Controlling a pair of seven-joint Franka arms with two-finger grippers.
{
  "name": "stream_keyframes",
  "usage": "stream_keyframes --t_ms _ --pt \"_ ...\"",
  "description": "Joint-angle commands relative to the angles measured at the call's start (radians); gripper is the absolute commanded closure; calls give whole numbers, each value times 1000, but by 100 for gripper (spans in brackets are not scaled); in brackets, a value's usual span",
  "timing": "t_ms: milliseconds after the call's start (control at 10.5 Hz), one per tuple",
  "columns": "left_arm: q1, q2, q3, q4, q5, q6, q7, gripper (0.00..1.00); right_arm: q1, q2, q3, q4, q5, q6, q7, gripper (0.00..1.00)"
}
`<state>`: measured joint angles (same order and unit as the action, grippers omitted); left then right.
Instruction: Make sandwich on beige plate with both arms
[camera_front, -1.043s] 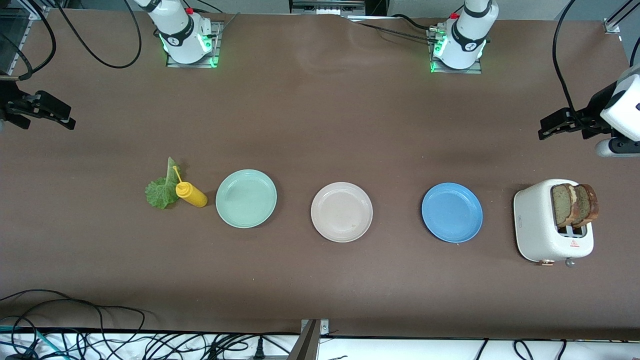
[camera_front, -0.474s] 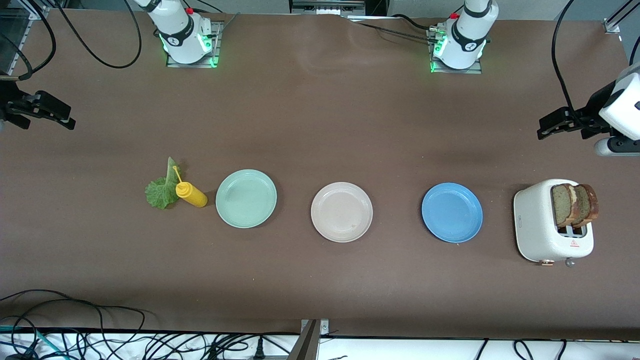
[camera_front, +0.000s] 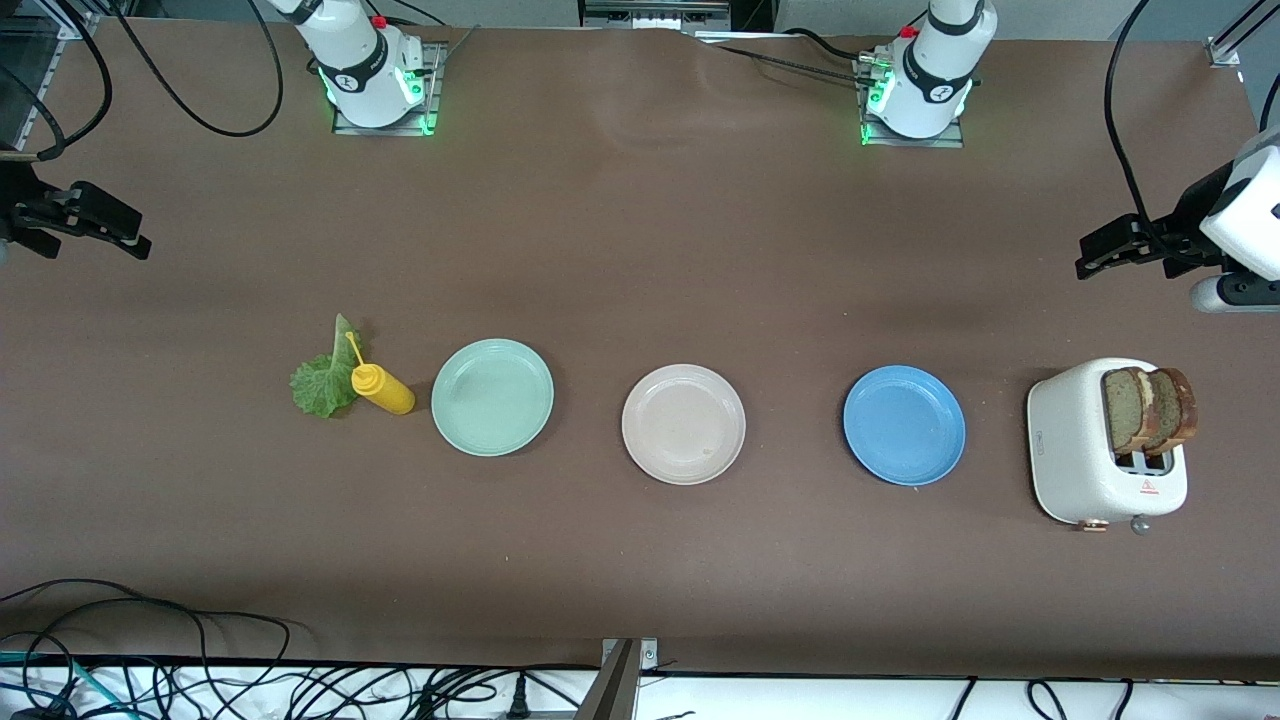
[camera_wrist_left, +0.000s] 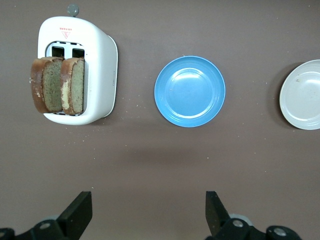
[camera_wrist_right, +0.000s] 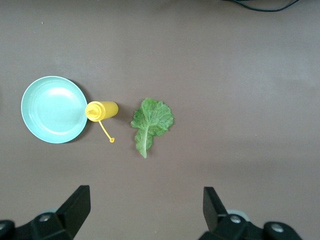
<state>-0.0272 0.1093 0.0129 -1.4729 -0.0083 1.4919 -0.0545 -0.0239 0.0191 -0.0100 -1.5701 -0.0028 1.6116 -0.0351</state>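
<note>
The left tool (camera_front: 1100, 255) is hanging with its fingers spread wide and empty over the bare tabletop (camera_front: 640, 250) at the left arm's end; the right tool (camera_front: 120, 235) is hanging likewise, spread and empty, over the right arm's end. In the front view the toaster (camera_front: 1075, 445) is sitting at about six o'clock from the left tool, two bread slices (camera_front: 1145, 408) standing upright in its slots (their broad faces side by side, so a grip would probably close across a slice's thickness). The lettuce leaf (camera_front: 320, 385) is lying at about four o'clock from the right tool, close to a yellow squeeze bottle (camera_front: 385, 390), just beside the mint-green plate (camera_front: 492, 397). The beige plate (camera_front: 683, 424) is sitting bare in the middle of the row, between the mint-green plate and the blue plate (camera_front: 904, 425); nothing is assembled yet. The left arm is plainly nearer the bread, the right arm nearer the leaf.
</note>
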Motion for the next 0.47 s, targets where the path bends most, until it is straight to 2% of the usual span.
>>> stream_keyframes --t_ms 0,379 --pt "6 3 -2 23 -4 -18 21 0 -2 4 2 24 1 -16 4 0" --pt "-6 -2 -5 25 -2 -18 13 0 -2 4 4 25 1 -16 4 0"
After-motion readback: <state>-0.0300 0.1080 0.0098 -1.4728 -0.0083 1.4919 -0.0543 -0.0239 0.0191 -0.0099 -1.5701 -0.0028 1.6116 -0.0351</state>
